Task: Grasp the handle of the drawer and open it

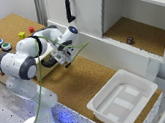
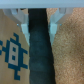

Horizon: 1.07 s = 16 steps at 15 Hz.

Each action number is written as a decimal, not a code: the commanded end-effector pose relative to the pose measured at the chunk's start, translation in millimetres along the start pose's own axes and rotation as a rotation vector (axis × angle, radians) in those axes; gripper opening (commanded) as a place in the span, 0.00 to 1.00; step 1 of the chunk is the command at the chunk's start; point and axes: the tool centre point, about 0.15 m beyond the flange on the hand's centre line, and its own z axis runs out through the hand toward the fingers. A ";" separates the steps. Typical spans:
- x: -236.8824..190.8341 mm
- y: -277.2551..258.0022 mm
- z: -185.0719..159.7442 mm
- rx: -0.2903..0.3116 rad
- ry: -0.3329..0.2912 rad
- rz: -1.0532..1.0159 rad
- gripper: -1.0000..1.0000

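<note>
Tub (image 1: 123, 99): white, at the cork counter's (image 1: 80, 82) near edge, towards the exterior view's right. Arm (image 1: 26, 60): white, bent low over the counter. Gripper (image 1: 66, 60): well short of the drawer; in the wrist view its fingers (image 2: 56, 18) stand apart, a dark object clamped between them. Drawer (image 1: 77, 11): white panel behind, black upright handle (image 1: 69, 7) untouched. Open compartment beside it holds a small dark object (image 1: 130, 40)

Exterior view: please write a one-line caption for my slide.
Franka arm's gripper hovers above the cork surface, short of the black handle on the white drawer.
</note>
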 end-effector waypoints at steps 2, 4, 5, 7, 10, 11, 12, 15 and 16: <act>-11.7 38.0 -30.4 -0.156 0.126 -0.025 1.00; -19.2 29.1 -49.4 -0.206 0.174 -0.038 1.00; -20.5 25.0 -57.1 -0.226 0.193 -0.046 1.00; -19.9 20.4 -63.3 -0.232 0.215 -0.047 1.00; -11.9 4.1 -58.0 -0.312 0.168 -0.137 1.00; -9.2 1.8 -55.1 -0.317 0.153 -0.141 1.00; -7.1 0.2 -51.3 -0.328 0.144 -0.144 1.00; -6.6 -3.1 -40.5 -0.326 0.103 -0.145 1.00; -9.3 -7.2 -47.3 -0.324 0.116 -0.146 1.00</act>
